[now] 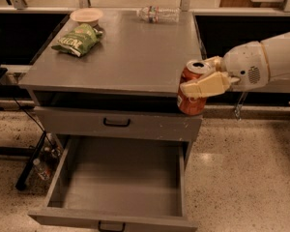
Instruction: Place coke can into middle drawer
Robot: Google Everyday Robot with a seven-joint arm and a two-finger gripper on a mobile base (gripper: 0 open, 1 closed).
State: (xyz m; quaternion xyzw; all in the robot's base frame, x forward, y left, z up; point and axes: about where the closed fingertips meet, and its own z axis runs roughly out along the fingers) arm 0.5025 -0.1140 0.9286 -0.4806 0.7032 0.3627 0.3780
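Gripping the coke can (188, 105), the gripper (197, 77) reaches in from the right, its cream fingers (205, 85) clamped on the can's sides. The can is held upright in the air at the front right corner of the grey desk (135, 52), higher than the middle drawer (121, 178), which is pulled out with its tray bare. The upper drawer (117, 122) is closed. On the desk lie a green chip bag (77, 38), a bowl (86, 16) and a water bottle (158, 14) on its side.
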